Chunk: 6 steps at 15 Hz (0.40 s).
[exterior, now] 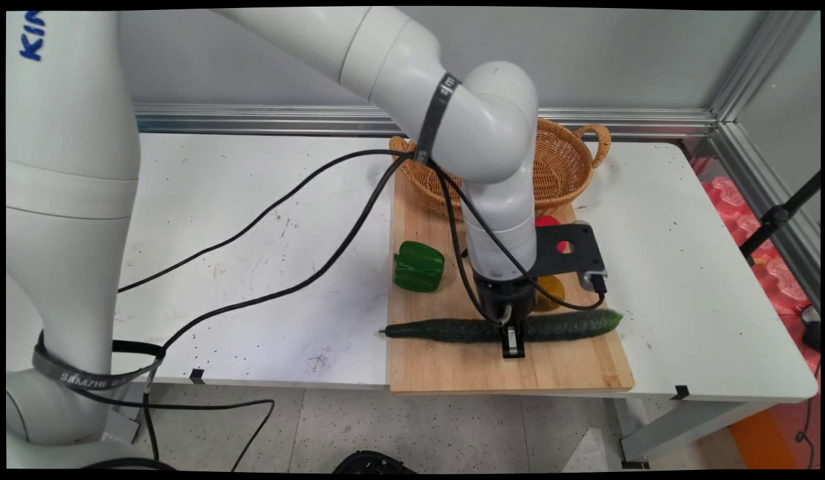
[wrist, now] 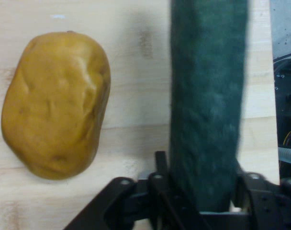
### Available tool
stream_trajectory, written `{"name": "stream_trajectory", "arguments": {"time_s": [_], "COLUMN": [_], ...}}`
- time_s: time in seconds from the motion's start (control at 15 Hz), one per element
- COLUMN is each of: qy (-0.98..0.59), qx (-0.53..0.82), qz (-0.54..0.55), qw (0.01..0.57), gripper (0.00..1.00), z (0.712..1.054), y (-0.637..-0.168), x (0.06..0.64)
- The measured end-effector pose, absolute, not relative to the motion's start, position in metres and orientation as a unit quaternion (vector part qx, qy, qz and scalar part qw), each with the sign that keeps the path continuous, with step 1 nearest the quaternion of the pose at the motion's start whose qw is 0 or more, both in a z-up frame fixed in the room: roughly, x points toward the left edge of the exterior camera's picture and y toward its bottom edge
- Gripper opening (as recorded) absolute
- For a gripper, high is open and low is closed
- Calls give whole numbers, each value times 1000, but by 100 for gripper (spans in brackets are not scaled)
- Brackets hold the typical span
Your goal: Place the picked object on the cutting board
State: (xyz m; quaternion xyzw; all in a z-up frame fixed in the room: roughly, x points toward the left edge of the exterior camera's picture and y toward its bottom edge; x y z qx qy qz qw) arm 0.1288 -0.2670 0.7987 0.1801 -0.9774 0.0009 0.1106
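Note:
A long dark green cucumber (exterior: 439, 329) (wrist: 207, 96) lies across a wooden cutting board (exterior: 552, 370). My gripper (exterior: 511, 335) (wrist: 201, 191) is down over the cucumber's middle, one finger on each side and both pressed against it, so it is shut on it. The cucumber still rests on the board. Just beyond the gripper lies a yellow-brown potato (exterior: 550, 293) (wrist: 57, 103), clear of the fingers. A green bell pepper (exterior: 419, 267) sits on the board's left side.
A wicker basket (exterior: 567, 167) stands at the board's far end, partly behind the arm. A red item (exterior: 550, 221) shows between basket and camera bracket. Black cables trail over the white table (exterior: 252, 267) to the left. The board reaches the table's near edge.

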Motion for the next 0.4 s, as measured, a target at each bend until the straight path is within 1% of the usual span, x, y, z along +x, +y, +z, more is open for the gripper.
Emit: {"name": "stream_trajectory", "arguments": {"time_s": [0.4], "qy": [-978], "qx": [181], "qz": [1], "qw": [106], "gripper": [100], "z": [792], "y": [-265], "x": [130]}}
